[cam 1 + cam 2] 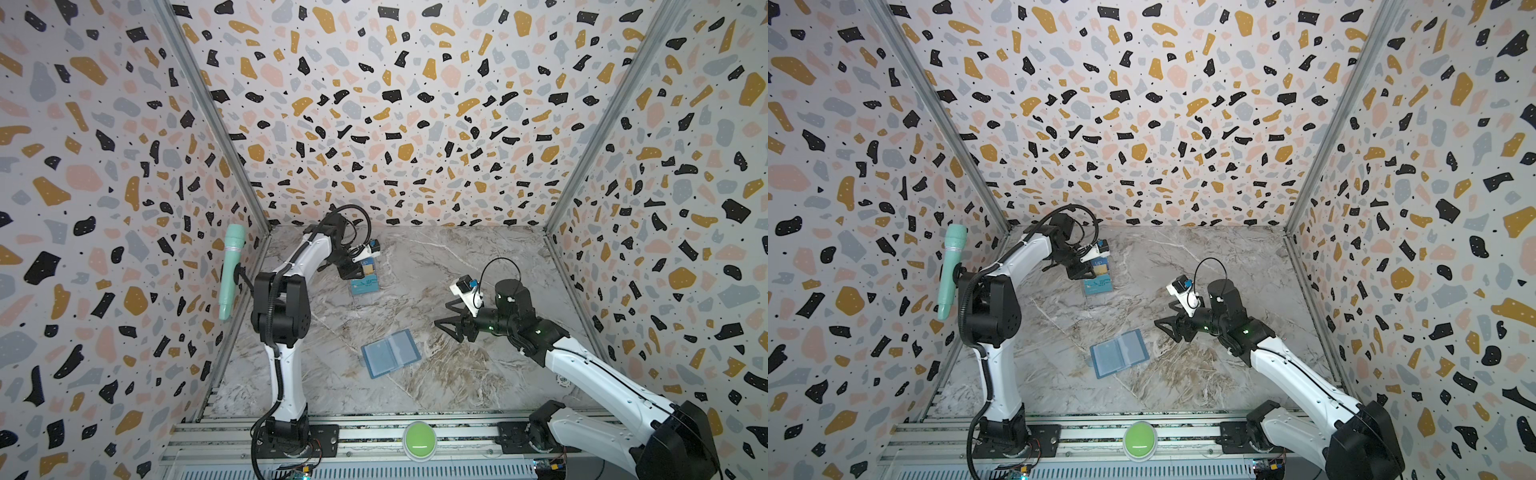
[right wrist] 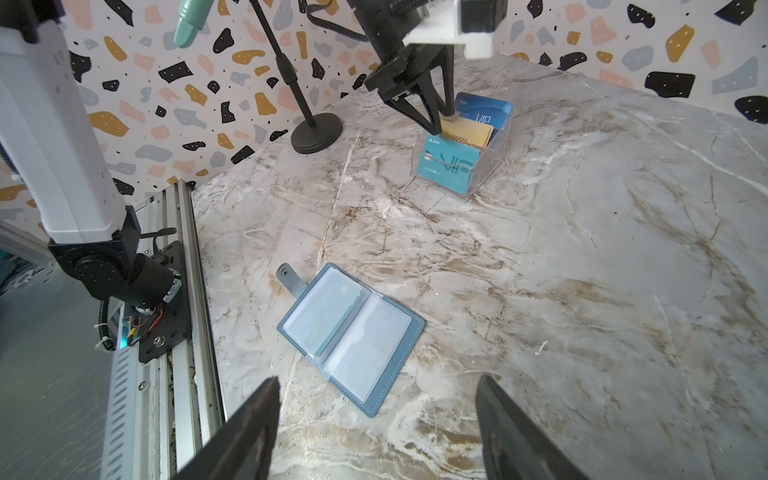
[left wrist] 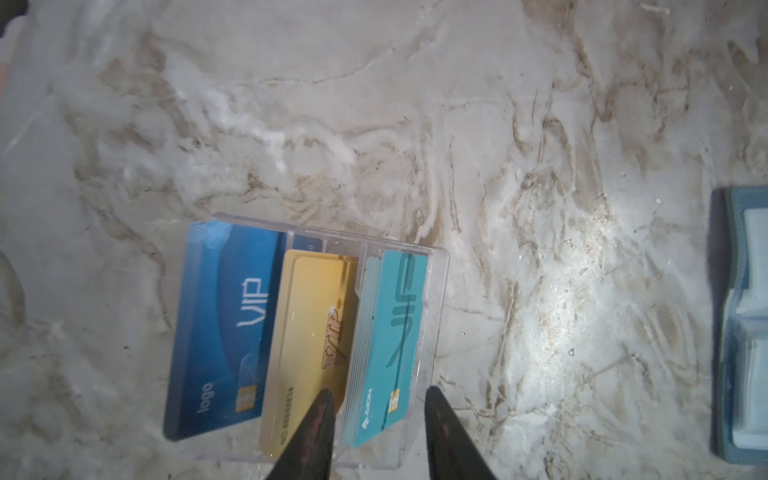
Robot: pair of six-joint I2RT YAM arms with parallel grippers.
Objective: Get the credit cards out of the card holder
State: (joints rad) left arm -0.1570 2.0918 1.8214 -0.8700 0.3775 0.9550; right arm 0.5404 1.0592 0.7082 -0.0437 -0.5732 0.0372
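The card holder (image 2: 351, 332) lies open and flat on the desk (image 1: 457, 374), toward the front and roughly midway between the two arms. Its snap tab (image 2: 286, 276) sticks out from one edge. It is a slate-blue bifold with clear, book-like sleeves inside. In the right wrist view the sleeve on the tab side shows a teal tint behind the plastic, which I take to be at least one card left inside. The sleeve on the other side looks pale and empty, though any leaves beneath it are hidden.

The credit cards that are out stand in a clear tiered rack (image 2: 478, 178) near the back of the desk, well apart from the holder. A blue card (image 3: 220, 324) sits on the highest tier, a gold card (image 3: 307, 332) in the middle and a teal card (image 3: 390, 332) in front. Thin striped edges beside the teal one may be further cards, but I cannot tell. All three carry "VIP" lettering.

The left gripper (image 3: 379, 390) hangs over the rack with its jaws partly apart. One finger lies over the end of the gold card and the other sits outside the teal card, and nothing looks pinched between them. I judge the step in hand to be a drop-off at the rack.

The right gripper (image 2: 378, 379) hovers above the desk near the holder, its jaws spread wide and empty.

The task looks well along, with at least three cards out. What seems left is the card in the tab-side sleeve and anything tucked under the visible leaves.
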